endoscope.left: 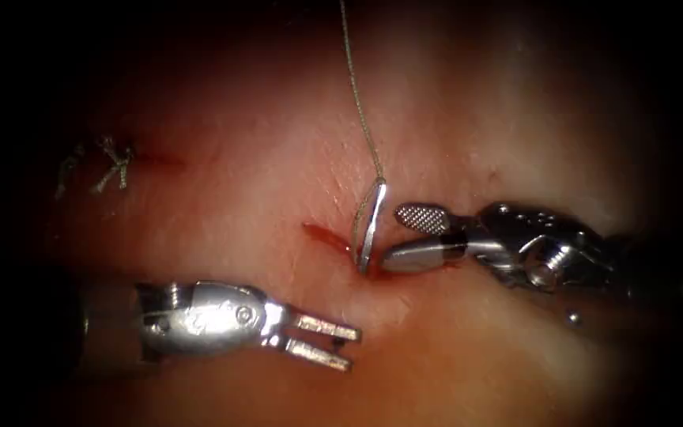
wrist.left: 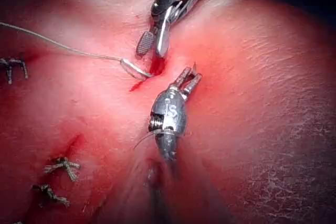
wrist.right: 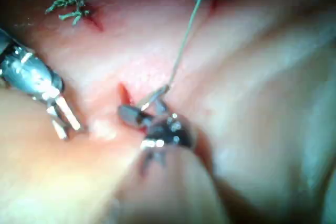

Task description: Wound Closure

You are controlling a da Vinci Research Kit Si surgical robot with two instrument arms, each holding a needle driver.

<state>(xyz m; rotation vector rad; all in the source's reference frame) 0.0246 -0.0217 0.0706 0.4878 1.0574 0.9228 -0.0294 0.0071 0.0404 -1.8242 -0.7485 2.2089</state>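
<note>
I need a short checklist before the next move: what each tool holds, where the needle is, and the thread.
1. Left tool free: ok, jaws open, holding nothing, below the cut.
2. Right tool free: ok, jaws open beside the needle, not gripping it.
3. Needle seated in tissue: ok, lower end enters at the cut, tail end stands up.
4. Needle tip visible: ok, between the left tool's open jaws.
5. Thread attached and untangled: ok, runs up from the tail end.

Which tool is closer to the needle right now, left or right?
Left. The right tool sits open-jawed right beside the needle, which stands in the tissue at the cut. The left tool, also open and empty, lies below, its jaws around the needle's tip.
</note>
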